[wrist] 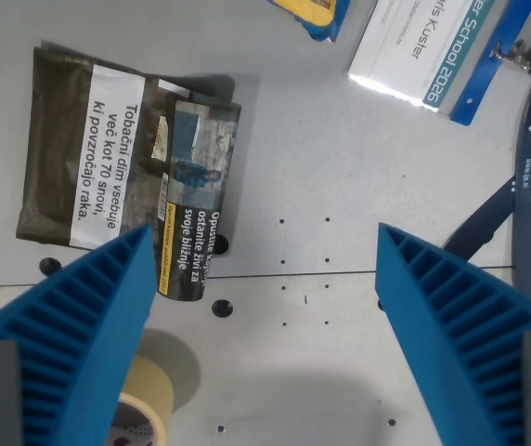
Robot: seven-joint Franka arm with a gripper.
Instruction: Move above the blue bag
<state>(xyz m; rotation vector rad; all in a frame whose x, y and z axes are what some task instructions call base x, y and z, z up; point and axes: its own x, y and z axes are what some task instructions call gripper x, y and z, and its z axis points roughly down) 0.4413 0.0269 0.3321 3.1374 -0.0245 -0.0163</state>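
Only a corner of the blue bag (322, 20) shows, blue with a yellow patch, cut off by the top edge of the wrist view slightly right of centre. My gripper (265, 243) is open, its two ribbed blue fingers (80, 325) rising from the bottom left and bottom right. Nothing is between them but bare grey table, the lower end of a dark pack and part of a tape roll. The bag lies well above the gap in the picture, apart from both fingers.
A dark olive tobacco pouch (80, 149) with a white warning label lies at upper left, a smaller dark pack (196, 200) overlapping its right side. A white and blue name badge (433, 51) with a navy lanyard (525, 195) sits at upper right. A tape roll (149, 395) is at the bottom left.
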